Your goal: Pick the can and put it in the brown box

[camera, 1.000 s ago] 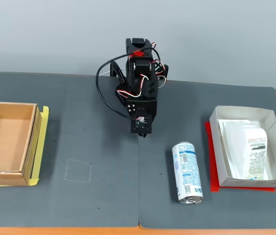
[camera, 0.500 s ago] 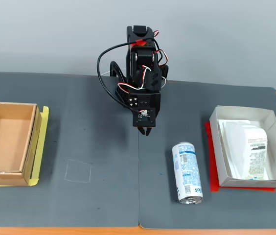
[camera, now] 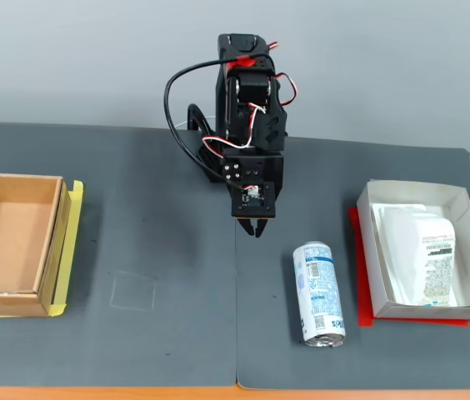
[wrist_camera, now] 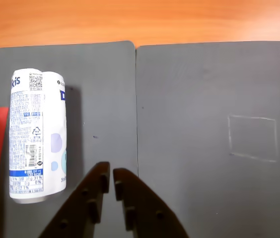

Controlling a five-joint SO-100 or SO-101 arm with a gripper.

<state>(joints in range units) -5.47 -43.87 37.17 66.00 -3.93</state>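
Over the last second the arm has been raised and extended forward, so that the pincer point(camera: 252, 227) is carried nearer the can point(camera: 319, 292). The pincer is nearly closed and empty. The can lies on its side on the grey mat point(camera: 177, 250), beside the white box point(camera: 460, 250), untouched. The brown box point(camera: 12, 242) stands well apart, empty. The approach is judged under way; the pincer must be opened before grasping.
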